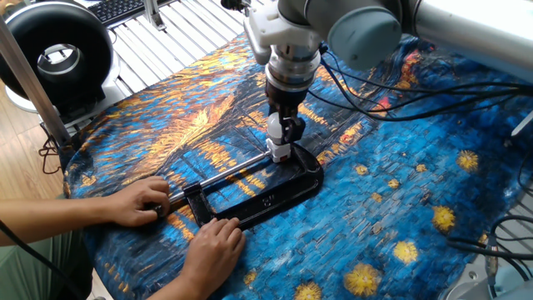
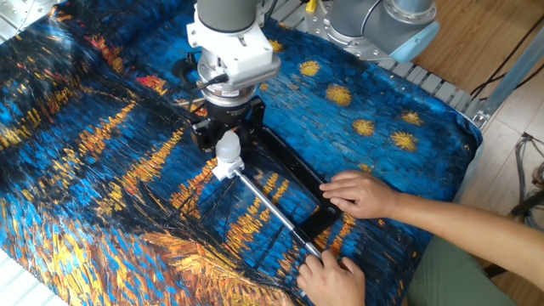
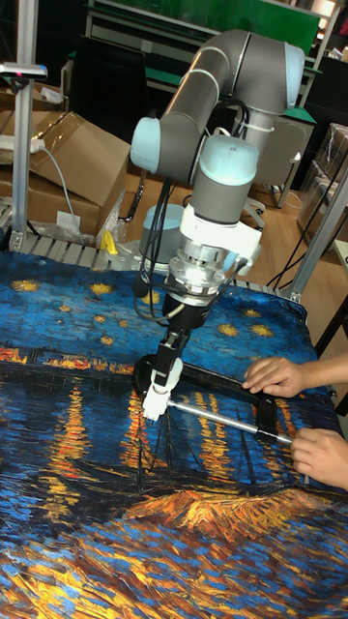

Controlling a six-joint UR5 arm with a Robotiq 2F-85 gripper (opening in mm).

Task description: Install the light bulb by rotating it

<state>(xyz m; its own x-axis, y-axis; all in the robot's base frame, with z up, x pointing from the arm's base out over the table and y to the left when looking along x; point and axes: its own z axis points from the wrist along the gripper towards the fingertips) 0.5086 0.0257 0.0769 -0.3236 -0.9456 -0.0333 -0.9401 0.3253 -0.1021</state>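
Note:
The light bulb [image 1: 274, 127] [image 2: 227, 144] [image 3: 164, 373] is small and white, standing upright in a white socket block [image 1: 281, 152] [image 2: 224, 168] [image 3: 154, 400]. The block is held at the end of a black clamp [image 1: 279, 193] [image 2: 293, 170] on the blue painted cloth. My gripper [image 1: 282, 132] [image 2: 228, 136] [image 3: 170, 364] comes straight down from above, its black fingers shut on the bulb's sides. In one fixed view the bulb's dome shows beside a finger [image 1: 292, 130].
A person's two hands [image 1: 137, 204] [image 1: 213, 244] [image 2: 361, 194] hold the clamp's far end and its steel screw rod [image 2: 270, 208]. Cables [image 1: 391, 83] trail over the cloth behind the arm. A black round fan [image 1: 54, 46] stands off the table's corner.

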